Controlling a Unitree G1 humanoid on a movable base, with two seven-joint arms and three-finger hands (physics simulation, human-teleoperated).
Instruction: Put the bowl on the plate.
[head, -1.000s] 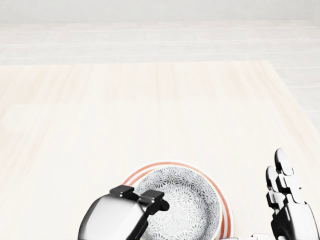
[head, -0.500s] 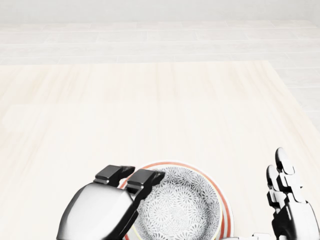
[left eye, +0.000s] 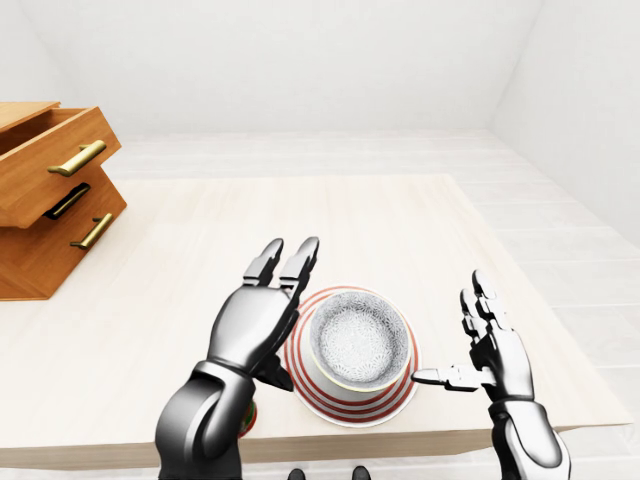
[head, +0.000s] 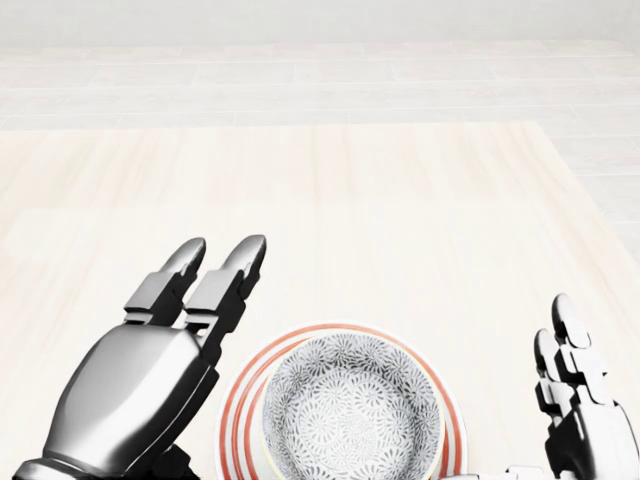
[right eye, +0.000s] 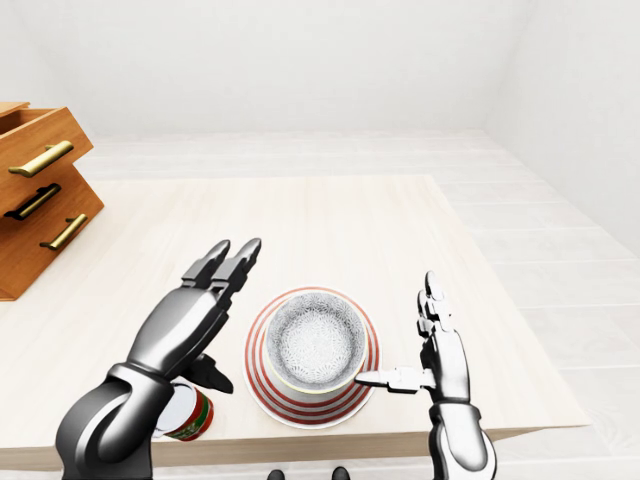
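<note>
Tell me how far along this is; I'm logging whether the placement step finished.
Done, it appears: the bowl sits centred on the red-ringed plate on the table. In hand: nothing; the left robot hand stands open beside the plate, and the right robot hand is open, apart from it. Left: apparently only drawing the arms away.

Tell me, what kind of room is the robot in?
Probably a plain pretend dining or kitchen spot, made in a computer. There is a pale wooden table, a patterned bowl sitting on a striped plate, and wooden drawers with gold handles. The walls are bare white.
</note>
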